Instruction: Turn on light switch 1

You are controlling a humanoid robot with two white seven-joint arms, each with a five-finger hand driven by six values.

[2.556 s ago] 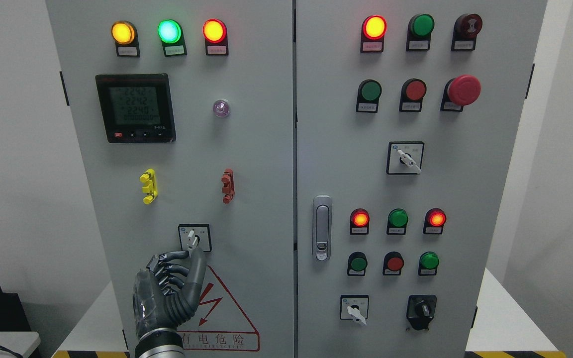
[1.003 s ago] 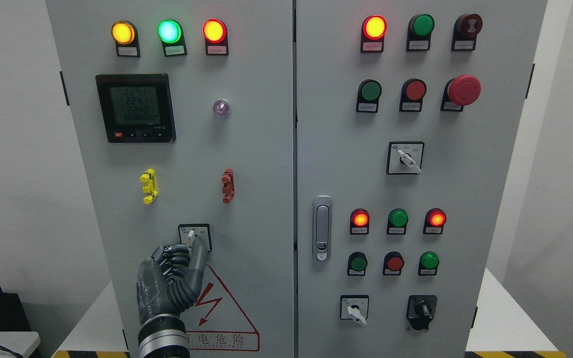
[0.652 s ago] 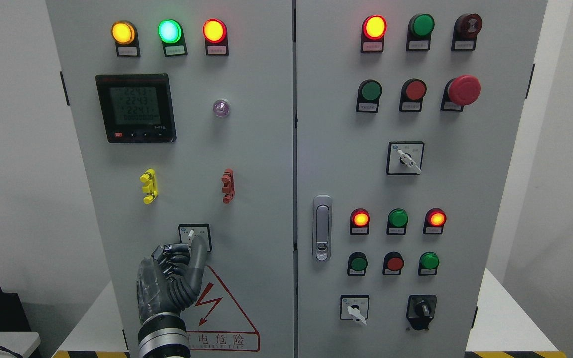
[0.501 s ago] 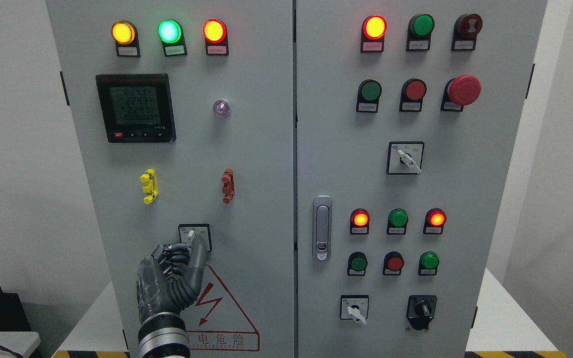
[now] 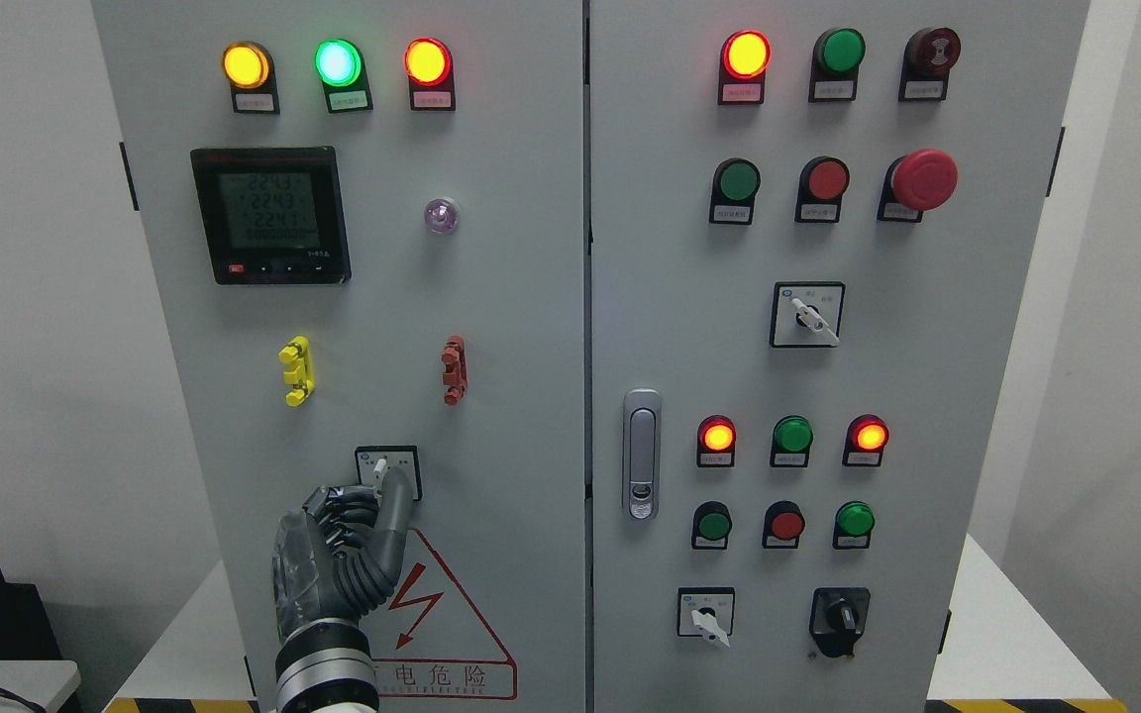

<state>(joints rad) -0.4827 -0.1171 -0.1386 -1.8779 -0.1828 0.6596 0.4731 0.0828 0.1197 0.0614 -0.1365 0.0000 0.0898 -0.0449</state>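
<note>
A small rotary selector switch (image 5: 408,459) in a black-framed square plate sits low on the left cabinet door (image 5: 511,327). Its white knob (image 5: 381,464) points roughly upward, and only the top of it shows. My left hand (image 5: 378,494) rises from the bottom edge and is at the knob. Its thumb lies over the knob's lower right and its curled fingers (image 5: 341,507) press in from the left. The hand hides the lower half of the switch. My right arm is out of sight.
Above the switch are a yellow clip (image 5: 295,370), a red-brown clip (image 5: 453,369), a digital meter (image 5: 268,215) and three lit lamps. The right door carries a latch handle (image 5: 641,454), more lamps, push buttons, a red emergency knob (image 5: 923,179) and other rotary switches.
My left hand has risen a little and closed in on the knob, now covering its lower part. Over the last second it has barely moved. The lamps look unchanged.
</note>
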